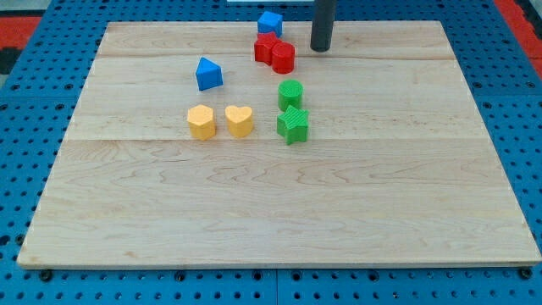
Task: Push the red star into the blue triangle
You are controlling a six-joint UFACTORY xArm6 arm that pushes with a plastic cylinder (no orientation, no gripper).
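Observation:
The red star (265, 47) sits near the view's top centre, touching a red round block (284, 57) on its right. The blue triangle (208, 74) lies to the lower left of the star, apart from it. My tip (319, 48) is at the end of the dark rod, just to the right of the red round block, a small gap between them. A blue cube (270, 23) stands just above the red star.
A green round block (290, 93) and a green star (293, 124) stand below the red pair. A yellow hexagon (201, 121) and a yellow heart (240, 120) lie side by side below the blue triangle. The wooden board (271, 212) rests on a blue pegboard.

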